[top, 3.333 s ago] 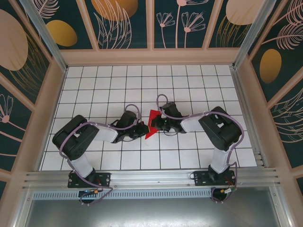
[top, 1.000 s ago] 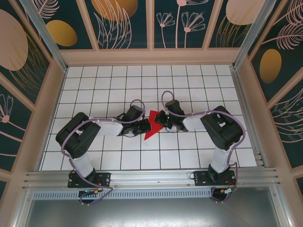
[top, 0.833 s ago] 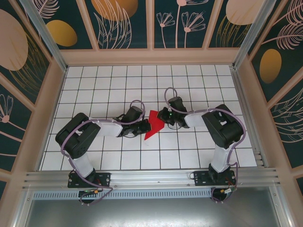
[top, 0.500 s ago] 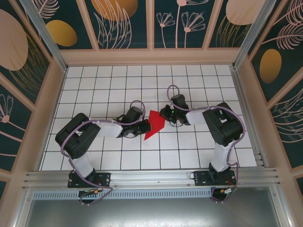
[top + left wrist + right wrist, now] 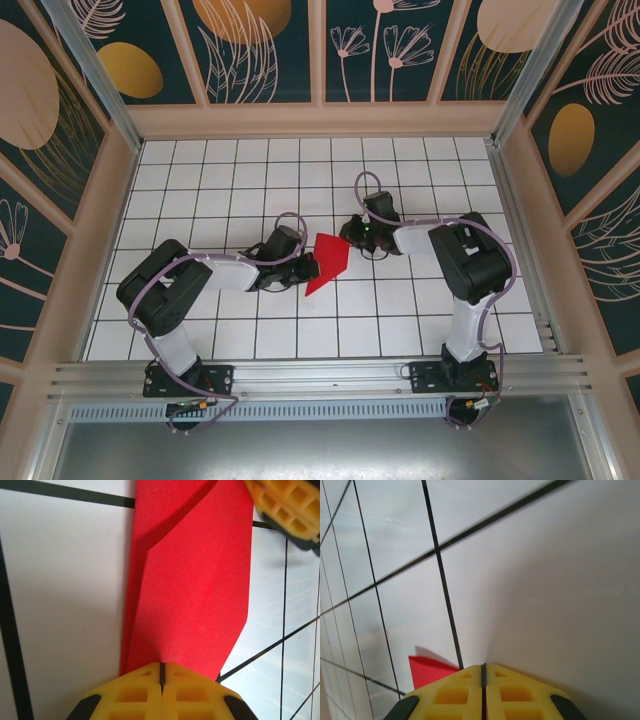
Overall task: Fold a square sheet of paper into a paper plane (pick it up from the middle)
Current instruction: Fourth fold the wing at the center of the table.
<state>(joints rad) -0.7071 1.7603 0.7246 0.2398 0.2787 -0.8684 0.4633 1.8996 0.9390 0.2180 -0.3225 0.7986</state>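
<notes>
The red sheet of paper (image 5: 327, 262) lies folded on the white grid table as a layered strip, pointed at its near end. In the left wrist view the sheet of paper (image 5: 195, 580) shows face-on with a diagonal crease. My left gripper (image 5: 303, 269) is shut, and its yellow fingertips (image 5: 145, 680) rest on the paper's left end. My right gripper (image 5: 350, 236) is shut and holds nothing, just off the paper's far right corner. A red corner of the paper (image 5: 427, 672) shows beside the right gripper (image 5: 483, 667). The right gripper's fingers (image 5: 282, 507) appear at the top right of the left wrist view.
The white tiled table (image 5: 300, 180) has black grid lines. Patterned panel walls (image 5: 320, 60) enclose it on three sides. A metal rail (image 5: 320, 375) runs along the near edge by the arm bases.
The right gripper has drawn back up and to the right, off the paper. The flap it covered now lies uncovered and the red shape looks wider. The left gripper has stayed put.
</notes>
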